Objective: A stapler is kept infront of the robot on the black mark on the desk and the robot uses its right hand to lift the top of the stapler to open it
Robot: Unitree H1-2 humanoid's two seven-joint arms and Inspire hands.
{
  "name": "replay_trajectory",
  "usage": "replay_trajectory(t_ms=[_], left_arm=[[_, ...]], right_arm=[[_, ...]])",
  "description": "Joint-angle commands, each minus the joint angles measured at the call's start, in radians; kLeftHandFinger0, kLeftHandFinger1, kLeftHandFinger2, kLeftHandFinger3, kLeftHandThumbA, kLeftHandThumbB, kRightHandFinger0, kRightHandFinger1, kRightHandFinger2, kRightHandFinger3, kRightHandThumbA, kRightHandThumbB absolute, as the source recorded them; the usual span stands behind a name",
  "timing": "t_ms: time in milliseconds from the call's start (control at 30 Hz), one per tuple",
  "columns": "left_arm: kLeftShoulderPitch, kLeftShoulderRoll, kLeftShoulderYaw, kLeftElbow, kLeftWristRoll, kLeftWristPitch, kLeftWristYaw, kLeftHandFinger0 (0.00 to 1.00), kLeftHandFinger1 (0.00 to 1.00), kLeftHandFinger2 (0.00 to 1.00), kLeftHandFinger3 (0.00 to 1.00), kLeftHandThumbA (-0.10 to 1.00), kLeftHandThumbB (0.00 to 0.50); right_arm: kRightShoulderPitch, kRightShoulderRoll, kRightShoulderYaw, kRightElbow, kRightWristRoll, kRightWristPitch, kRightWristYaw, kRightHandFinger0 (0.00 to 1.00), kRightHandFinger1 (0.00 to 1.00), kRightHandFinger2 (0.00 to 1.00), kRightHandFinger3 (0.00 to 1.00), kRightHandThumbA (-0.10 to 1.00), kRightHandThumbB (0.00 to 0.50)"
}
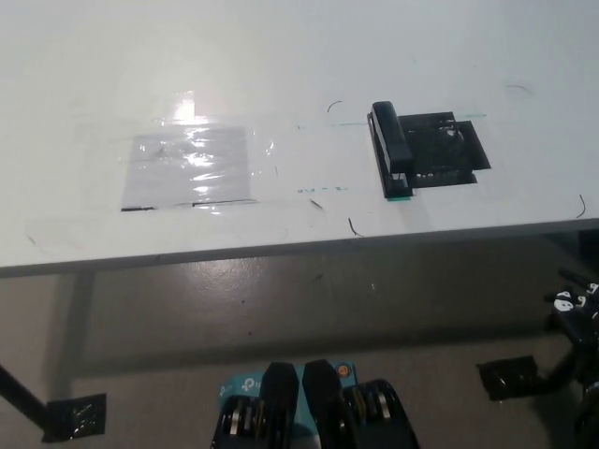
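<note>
On the white bench (pixel 281 56) a clear taped plastic sheet (pixel 192 168) lies left of a black mark (pixel 449 150). The black stapler (pixel 390 150) rests shut along that mark's left edge. At the right margin, below the bench edge, the black right hand (pixel 573 313) barely shows; its grip is impossible to tell.

stapler (pixel 391 150) on white desk (pixel 281 56)

Head camera looks steeply down over the desk (pixel 281 56) edge.
</note>
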Motion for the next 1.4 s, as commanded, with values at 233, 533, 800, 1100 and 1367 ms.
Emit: replay_trajectory(t_ms=[233,533,800,1100,1367], left_arm=[[-0.003,0.019,-0.011,-0.009,-0.021,-0.010,-0.023,0.63,0.61,0.78,0.94,0.29,0.134],[-0.005,0.020,-0.015,-0.012,-0.021,0.000,-0.016,0.60,0.60,0.79,0.93,0.27,0.131],[0.001,0.018,-0.016,-0.019,-0.017,-0.001,-0.007,0.61,0.59,0.75,0.90,0.29,0.134],[0.000,0.010,-0.016,-0.029,-0.019,0.007,0.001,0.62,0.60,0.76,0.88,0.27,0.129],[-0.010,0.014,-0.019,-0.016,-0.015,-0.005,-0.001,0.58,0.58,0.75,0.91,0.27,0.118]], right_arm=[[-0.090,-0.021,0.010,-0.118,0.017,0.030,-0.012,0.17,0.17,0.31,0.60,0.10,0.000],[-0.206,0.010,0.043,-0.228,0.048,0.121,0.003,0.20,0.20,0.34,0.63,0.12,0.001],[-0.257,0.046,0.096,-0.226,0.063,0.139,0.018,0.20,0.19,0.34,0.63,0.10,0.000],[-0.331,0.097,0.073,-0.042,0.274,0.234,-0.013,0.37,0.40,0.57,0.84,0.11,0.000],[-0.422,0.145,0.038,0.165,0.510,0.234,-0.106,0.41,0.44,0.59,0.87,0.17,0.000]])
